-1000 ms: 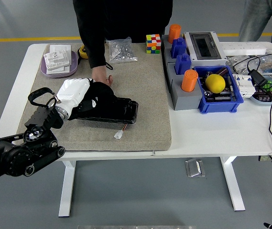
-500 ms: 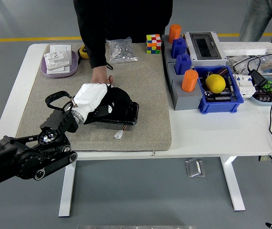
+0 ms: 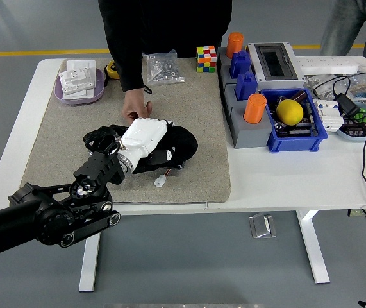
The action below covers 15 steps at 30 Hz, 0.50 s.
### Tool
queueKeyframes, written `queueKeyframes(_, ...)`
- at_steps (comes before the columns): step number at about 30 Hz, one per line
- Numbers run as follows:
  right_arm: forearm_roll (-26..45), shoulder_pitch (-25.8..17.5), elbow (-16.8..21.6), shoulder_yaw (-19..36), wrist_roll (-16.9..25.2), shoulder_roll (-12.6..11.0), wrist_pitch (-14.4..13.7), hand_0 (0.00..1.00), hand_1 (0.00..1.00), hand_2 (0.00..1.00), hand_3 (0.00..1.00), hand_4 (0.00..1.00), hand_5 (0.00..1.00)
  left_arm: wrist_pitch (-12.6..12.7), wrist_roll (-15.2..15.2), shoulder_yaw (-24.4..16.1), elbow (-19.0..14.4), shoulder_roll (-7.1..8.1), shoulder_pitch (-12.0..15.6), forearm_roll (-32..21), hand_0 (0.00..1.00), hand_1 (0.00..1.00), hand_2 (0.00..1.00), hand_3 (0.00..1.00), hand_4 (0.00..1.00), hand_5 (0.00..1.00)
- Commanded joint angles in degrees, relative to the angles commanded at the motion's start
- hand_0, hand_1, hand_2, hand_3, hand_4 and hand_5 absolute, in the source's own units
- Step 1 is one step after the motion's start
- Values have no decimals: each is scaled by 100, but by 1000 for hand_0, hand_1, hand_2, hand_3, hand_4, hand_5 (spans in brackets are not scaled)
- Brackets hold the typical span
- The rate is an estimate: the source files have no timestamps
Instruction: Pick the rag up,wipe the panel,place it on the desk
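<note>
The left robot hand (image 3: 145, 136) has slid rightward along the black panel (image 3: 145, 165), carrying the black rag (image 3: 177, 145) toward the panel's right end. Its fingers are curled down on the rag, pressing it to the panel, on the grey mat (image 3: 195, 115) on the worktop (image 3: 285, 173). A person's hand (image 3: 134, 108) steadies the panel's far edge.

The panel (image 3: 170, 160) is largely hidden beneath the rag (image 3: 176, 146) and left hand (image 3: 145, 138). At 12 o'clock, the person (image 3: 163, 25) is cut off above the torso. The hand's fingers cannot be made out.
</note>
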Motion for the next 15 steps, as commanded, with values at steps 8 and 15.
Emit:
queueKeyframes(8,10,8,-1,-7,-13,-2,3,779,659,714,639,998,566,16,30,31,-5,-81,-32,45,231,130,524,464,187,2)
queueKeyframes(15,9,4,-2,47,-10,14,-1,779,659,714,640,998,566,11,41,-16,-34,-31,-33,111,229,130,524,464,188,2)
